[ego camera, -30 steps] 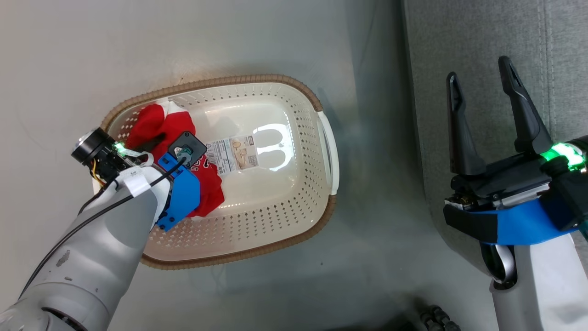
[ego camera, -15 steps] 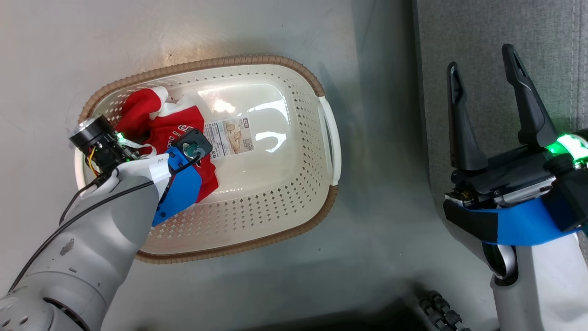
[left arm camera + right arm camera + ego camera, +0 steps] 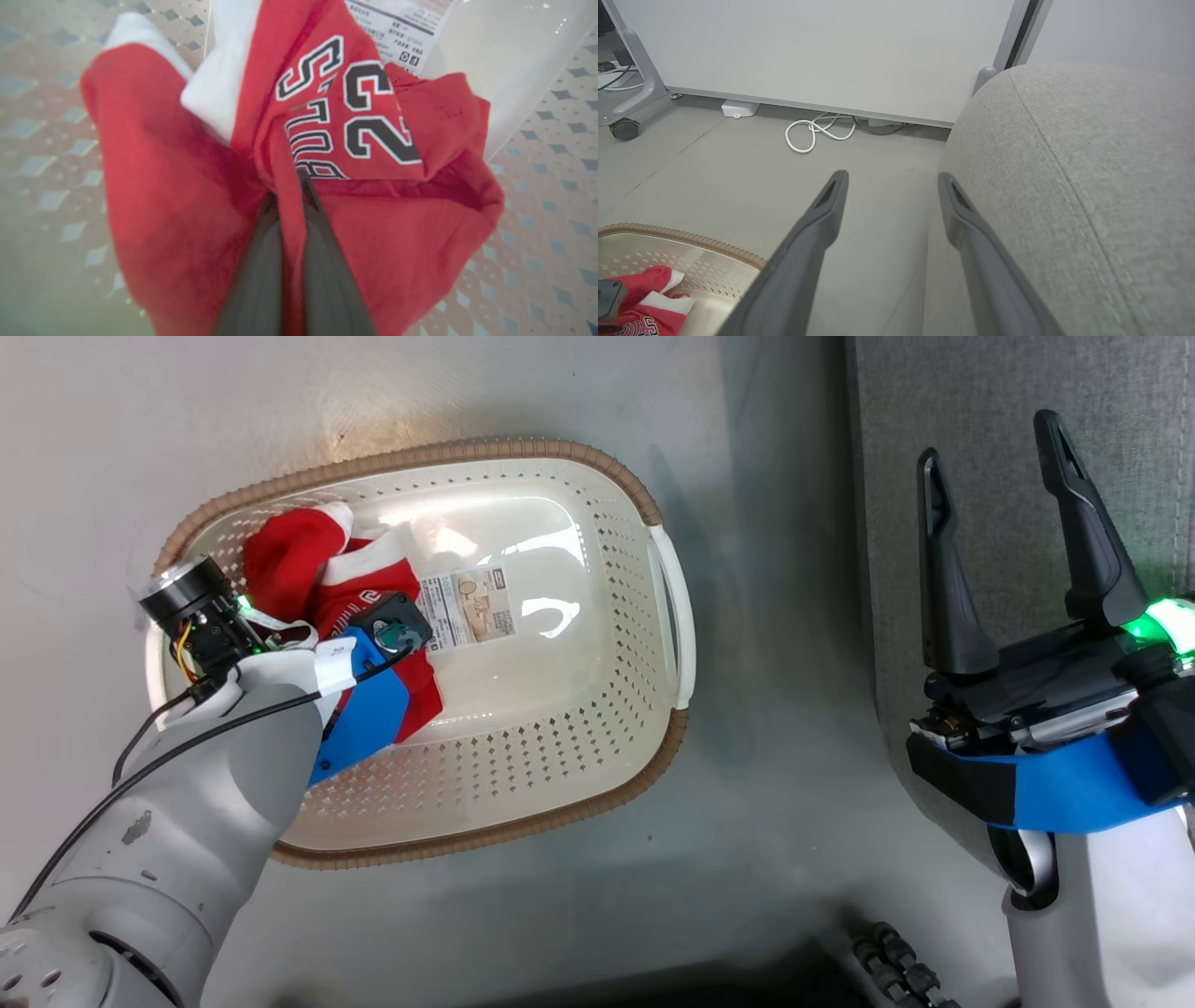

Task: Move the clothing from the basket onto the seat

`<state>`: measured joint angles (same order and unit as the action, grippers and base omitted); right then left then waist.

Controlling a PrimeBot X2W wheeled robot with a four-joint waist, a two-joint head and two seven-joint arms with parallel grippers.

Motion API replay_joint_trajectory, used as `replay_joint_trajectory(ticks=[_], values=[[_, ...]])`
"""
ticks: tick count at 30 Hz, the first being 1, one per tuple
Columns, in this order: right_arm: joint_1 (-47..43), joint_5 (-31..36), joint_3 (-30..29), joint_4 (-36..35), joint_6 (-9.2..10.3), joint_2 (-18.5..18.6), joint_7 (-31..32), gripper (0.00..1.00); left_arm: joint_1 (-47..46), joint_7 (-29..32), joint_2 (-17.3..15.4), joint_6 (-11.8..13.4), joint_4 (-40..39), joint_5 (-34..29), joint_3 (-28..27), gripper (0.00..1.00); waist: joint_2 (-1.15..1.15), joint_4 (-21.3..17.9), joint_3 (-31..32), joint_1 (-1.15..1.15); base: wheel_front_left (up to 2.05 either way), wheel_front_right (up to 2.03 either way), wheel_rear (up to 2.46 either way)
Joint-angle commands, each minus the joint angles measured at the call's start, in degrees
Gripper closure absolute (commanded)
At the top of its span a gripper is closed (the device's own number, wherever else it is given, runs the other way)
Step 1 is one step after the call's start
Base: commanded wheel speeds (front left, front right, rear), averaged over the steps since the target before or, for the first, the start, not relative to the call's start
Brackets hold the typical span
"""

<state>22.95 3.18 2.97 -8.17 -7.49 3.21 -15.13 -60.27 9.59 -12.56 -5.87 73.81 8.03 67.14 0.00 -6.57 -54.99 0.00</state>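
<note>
Clothing (image 3: pixel 163 186) sits clamped in left pincer (image 3: pixel 300 176).

you have open room over the right half of the basket (image 3: pixel 579 728), above the label (image 3: pixel 467 609). at its left end the clothing (image 3: pixel 289 555) is heaped against the wall, and your left hand (image 3: pixel 299 176) is pinched onto it there, wall close by. a bare strip of floor (image 3: pixel 775 728) separates basket and seat (image 3: pixel 990 392). your right hand (image 3: pixel 987 441) hangs spread over the seat's edge, well apart from the basket.
</note>
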Motion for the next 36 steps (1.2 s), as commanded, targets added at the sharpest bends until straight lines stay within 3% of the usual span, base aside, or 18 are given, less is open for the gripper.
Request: replay_joint_trajectory(ticks=[1, 16, 23, 36], values=[[0.6, 0.25, -0.12, 0.29, -0.01, -0.07, -0.03, 0.0, -1.16, -0.73, 0.22, -0.17, 0.08, 0.43, -0.19, 1.0, 0.0, 0.07, 0.65, 0.0, 0.0, 0.0, 0.0], [-0.26, -0.96, -0.15, 3.16, -0.01, -0.21, -0.03, 0.0, 2.23, -9.98, 3.07, -1.6, 0.08, 5.56, -1.09, 1.0, 0.0, 1.95, 9.42, 0.0, 0.0, 0.0, 0.0], [-2.77, -1.28, -0.55, 6.32, -0.01, 0.12, -0.03, 0.0, 7.53, -17.84, 5.01, -1.57, -0.7, 10.01, -0.11, 1.0, 0.0, 3.72, 18.18, 0.0, 0.0, 0.0, 0.0], [-8.77, -2.3, -1.56, 10.2, -0.01, 1.06, -0.03, 0.0, 11.41, -23.83, 8.22, -1.59, -4.22, 17.4, 1.15, 1.0, 0.0, 7.07, 31.79, 0.0, 0.0, 0.0, 0.0]])
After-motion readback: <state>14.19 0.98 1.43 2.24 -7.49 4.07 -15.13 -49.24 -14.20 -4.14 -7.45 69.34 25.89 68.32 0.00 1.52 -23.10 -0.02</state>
